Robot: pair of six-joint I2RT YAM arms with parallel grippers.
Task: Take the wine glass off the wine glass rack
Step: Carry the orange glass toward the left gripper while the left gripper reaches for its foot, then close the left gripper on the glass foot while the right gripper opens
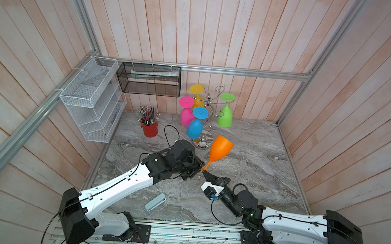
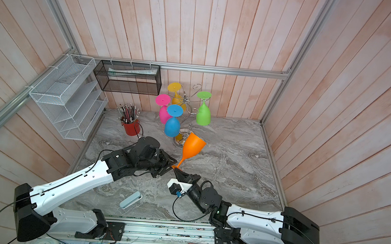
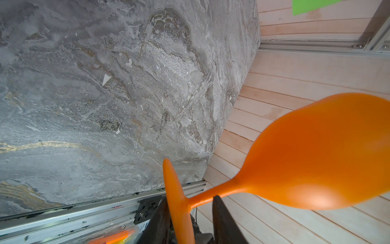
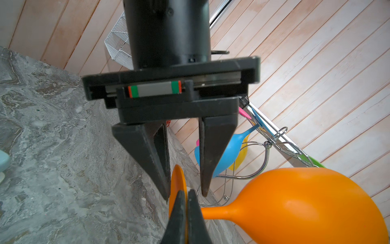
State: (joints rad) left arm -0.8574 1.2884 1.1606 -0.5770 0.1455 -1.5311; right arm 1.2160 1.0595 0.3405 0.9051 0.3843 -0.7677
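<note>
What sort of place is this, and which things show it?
Probably a robot test booth mocked up as a room: white-and-black robot arm, silver aluminium frame rail on pale wood-plank walls, grey marble-pattern tabletop.

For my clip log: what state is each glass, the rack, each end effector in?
orange wine glass: off the rack, tilted, held by its foot.
right end effector: shut on that foot.
left end effector: open, astride the foot.
wine glass rack: upright.
pink glass, yellow glass, blue glass, green glass: hanging upside down from it.

Marble table [image 1: 245,180]: rack [image 1: 204,142], pencil cup [image 1: 150,129], case [image 1: 155,201]
</note>
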